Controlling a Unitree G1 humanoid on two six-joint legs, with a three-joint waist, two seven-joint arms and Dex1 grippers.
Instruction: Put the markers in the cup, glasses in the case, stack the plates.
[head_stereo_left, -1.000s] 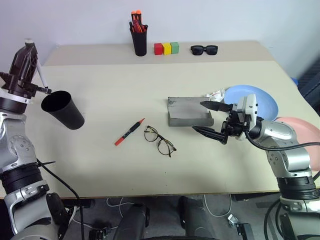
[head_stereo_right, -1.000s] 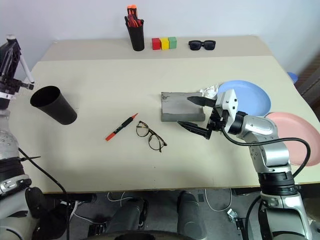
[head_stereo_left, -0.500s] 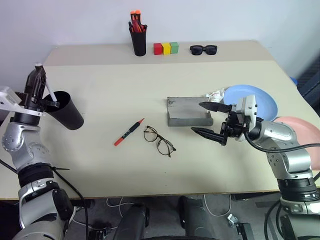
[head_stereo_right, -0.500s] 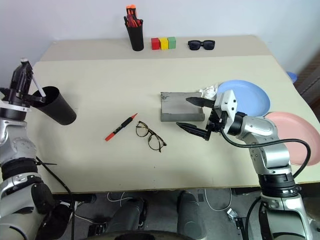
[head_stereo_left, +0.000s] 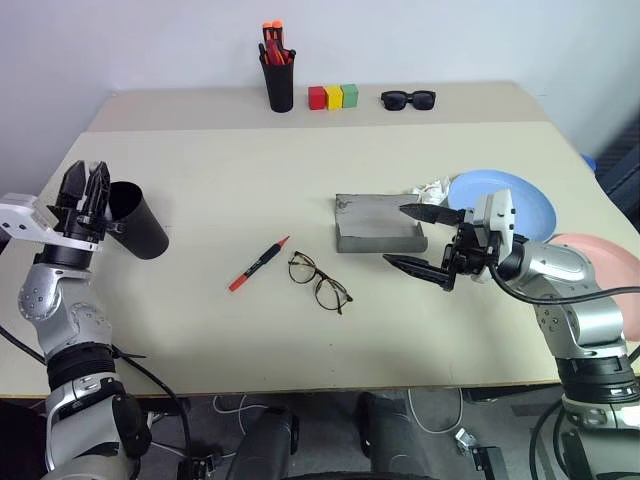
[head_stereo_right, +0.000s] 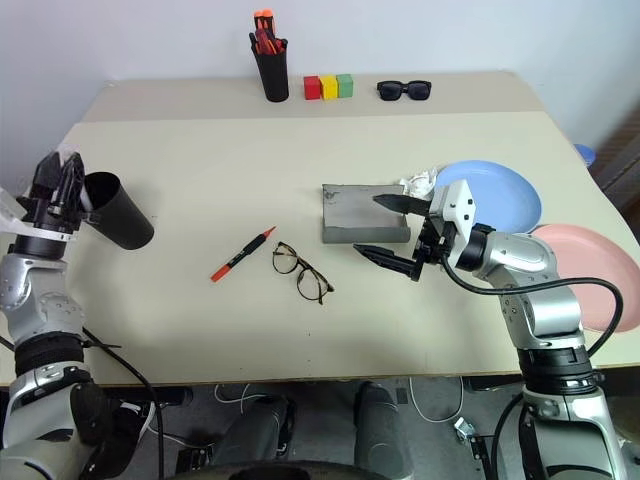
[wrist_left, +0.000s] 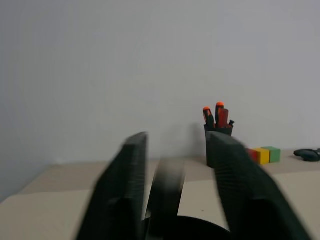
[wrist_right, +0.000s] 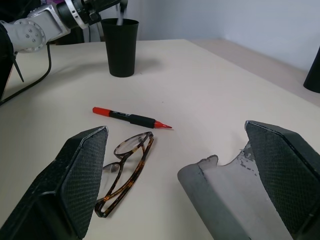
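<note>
Beige table (head_stereo_left: 300, 330), marker (head_stereo_left: 258, 264) lying diagonally, tip toward case (head_stereo_left: 377, 224)

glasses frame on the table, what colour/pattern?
The glasses have a brown mottled, tortoiseshell-like frame with clear lenses. Shows best in the right wrist view.

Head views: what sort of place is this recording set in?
Likely a lab or office test bench made up as a desk: a plain beige table against a bare wall, staged with a pen holder, coloured blocks and sunglasses; cables trail on the floor beneath.
</note>
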